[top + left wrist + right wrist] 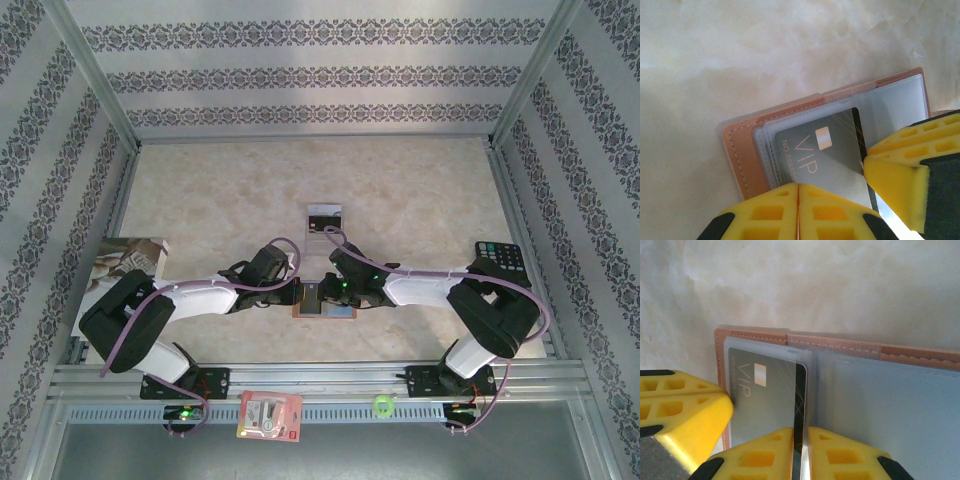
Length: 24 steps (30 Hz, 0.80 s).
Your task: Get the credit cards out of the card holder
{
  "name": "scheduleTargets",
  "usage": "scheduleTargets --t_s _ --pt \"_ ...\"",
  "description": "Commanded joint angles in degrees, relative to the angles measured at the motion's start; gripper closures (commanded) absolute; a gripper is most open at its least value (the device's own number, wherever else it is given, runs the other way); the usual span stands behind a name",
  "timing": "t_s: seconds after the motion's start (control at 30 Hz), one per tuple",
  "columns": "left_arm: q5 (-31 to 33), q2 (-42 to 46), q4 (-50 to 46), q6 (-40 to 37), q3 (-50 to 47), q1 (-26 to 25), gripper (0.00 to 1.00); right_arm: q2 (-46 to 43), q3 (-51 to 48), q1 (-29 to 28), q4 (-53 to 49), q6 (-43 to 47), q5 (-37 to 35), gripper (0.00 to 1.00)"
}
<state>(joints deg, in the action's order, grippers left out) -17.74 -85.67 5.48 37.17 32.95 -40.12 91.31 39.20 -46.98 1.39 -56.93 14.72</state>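
Altogether two credit cards (825, 155) show, one inside the single card holder (742, 155).

Holder (340, 312) (740, 150) (840, 346): reddish-brown, pale stitching, open flat on the desk near its front edge; clear grey-blue sleeves face up.
VIP card (825, 155) (765, 390): silvery-grey, glossy, gold "VIP" and chip, dark band along one edge. It sits slightly askew in one half's sleeve, dark edge by the fold.
Loose card (324, 217): silvery with a dark band, flat on the desk behind the holder, apart from it.
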Motion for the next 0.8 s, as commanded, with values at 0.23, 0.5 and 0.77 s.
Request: scheduleTargets --t_s 0.23,0.5,0.77 --pt "-0.03 -0.91 -0.3 0.71 -1.69 -0.22 0.91 0.46 -2.05 0.45 2.17 -1.65 0.44 1.0" --pt "-0.14 -1.08 -0.2 0.71 -1.63 -0.2 0.94 -4.21 -4.85 0.57 1.05 -2.47 -3.14 1.0" --pt "-0.3 -1.49 -0.05 0.6 -1.36 -0.15 0.95 -5.23 -4.57 0.58 -0.57 -0.9 -2.92 1.0"
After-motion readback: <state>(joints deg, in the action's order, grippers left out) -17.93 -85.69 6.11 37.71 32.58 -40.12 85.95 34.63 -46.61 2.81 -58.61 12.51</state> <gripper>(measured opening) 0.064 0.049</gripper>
